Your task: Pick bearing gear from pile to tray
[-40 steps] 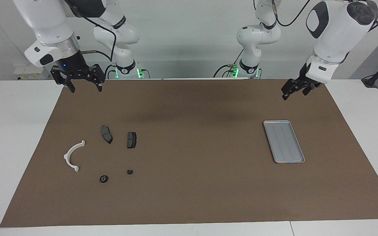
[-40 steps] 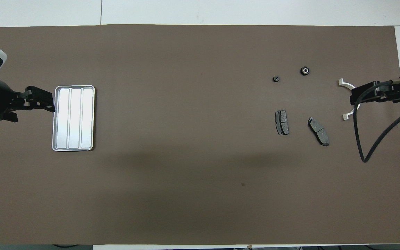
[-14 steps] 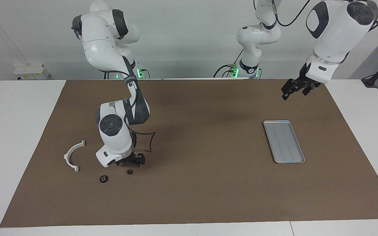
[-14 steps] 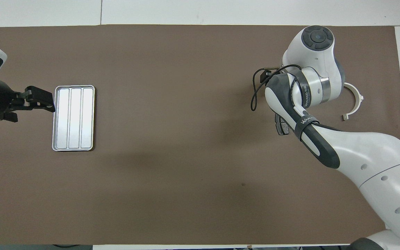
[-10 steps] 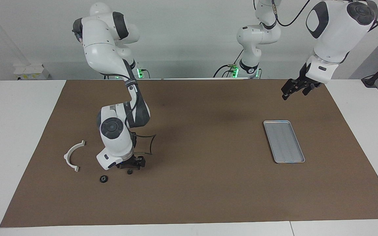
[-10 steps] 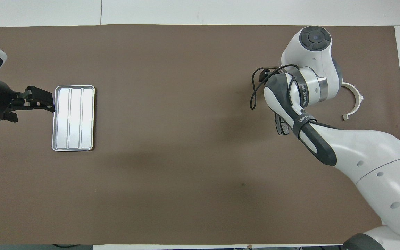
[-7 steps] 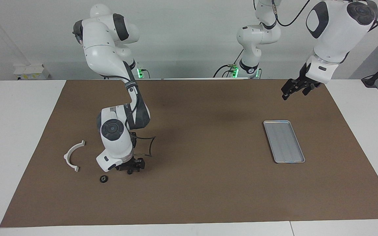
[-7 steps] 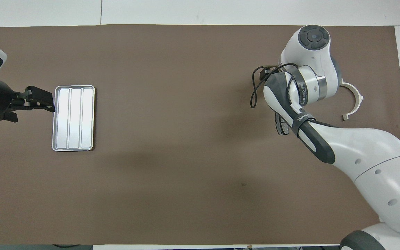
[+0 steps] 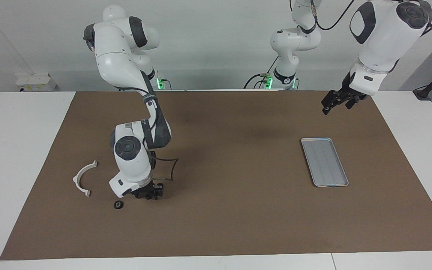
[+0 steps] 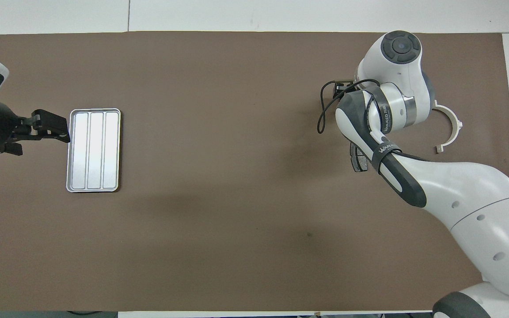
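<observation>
This is a robotics lab. Two white jointed robot arms (image 9: 133, 112) with dark joint covers are fixed at the edge of a long white worktop (image 9: 21, 150), green status lights glowing at their bases and black cables trailing from them, against a bare pale wall. A plain brown rectangular mat (image 9: 219, 217) covers most of the worktop like a set test area, with only a few loose machine parts and a flat silver-grey ribbed metal tray (image 9: 324, 162) laid out on it.
</observation>
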Action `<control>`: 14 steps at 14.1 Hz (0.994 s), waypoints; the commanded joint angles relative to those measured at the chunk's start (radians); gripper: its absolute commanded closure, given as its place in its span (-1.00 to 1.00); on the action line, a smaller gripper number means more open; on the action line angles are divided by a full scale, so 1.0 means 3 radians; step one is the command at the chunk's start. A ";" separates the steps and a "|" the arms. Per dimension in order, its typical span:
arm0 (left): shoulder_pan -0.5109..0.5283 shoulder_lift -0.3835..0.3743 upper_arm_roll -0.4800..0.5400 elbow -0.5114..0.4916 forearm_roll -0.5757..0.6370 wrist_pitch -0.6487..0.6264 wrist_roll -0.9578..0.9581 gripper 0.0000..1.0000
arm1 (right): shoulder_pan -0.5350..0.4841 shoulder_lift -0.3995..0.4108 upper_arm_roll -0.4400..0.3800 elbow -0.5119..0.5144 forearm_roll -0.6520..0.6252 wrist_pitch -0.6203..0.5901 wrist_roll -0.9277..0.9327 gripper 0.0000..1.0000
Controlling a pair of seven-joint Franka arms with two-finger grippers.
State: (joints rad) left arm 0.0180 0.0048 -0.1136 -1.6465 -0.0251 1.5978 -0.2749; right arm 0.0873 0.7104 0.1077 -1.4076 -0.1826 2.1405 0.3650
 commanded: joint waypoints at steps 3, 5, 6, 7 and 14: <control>0.0007 -0.0037 0.0000 -0.0003 -0.0044 -0.0049 0.0017 -1.00 | -0.0020 0.0066 0.0019 0.0080 -0.0010 0.0049 0.0123 0.09; 0.0007 -0.0037 0.0000 -0.0003 -0.0044 -0.0049 0.0017 -1.00 | -0.0025 0.0066 0.0019 0.0075 -0.0010 0.0059 0.0123 0.42; 0.0007 -0.0037 0.0000 -0.0003 -0.0039 -0.0054 0.0017 -1.00 | -0.0030 0.0061 0.0019 0.0065 -0.0010 0.0100 0.0128 0.68; 0.0007 -0.0037 0.0000 -0.0003 -0.0044 -0.0049 0.0017 -1.00 | -0.0030 0.0061 0.0019 0.0054 -0.0010 0.0116 0.0128 0.98; 0.0007 -0.0037 0.0000 -0.0003 -0.0039 -0.0049 0.0017 -1.00 | -0.0035 0.0010 0.0039 0.0130 -0.0071 -0.0240 0.0093 1.00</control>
State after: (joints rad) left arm 0.0180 0.0048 -0.1136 -1.6465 -0.0251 1.5978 -0.2749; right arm 0.0841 0.7123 0.1075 -1.4004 -0.1825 2.1409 0.3805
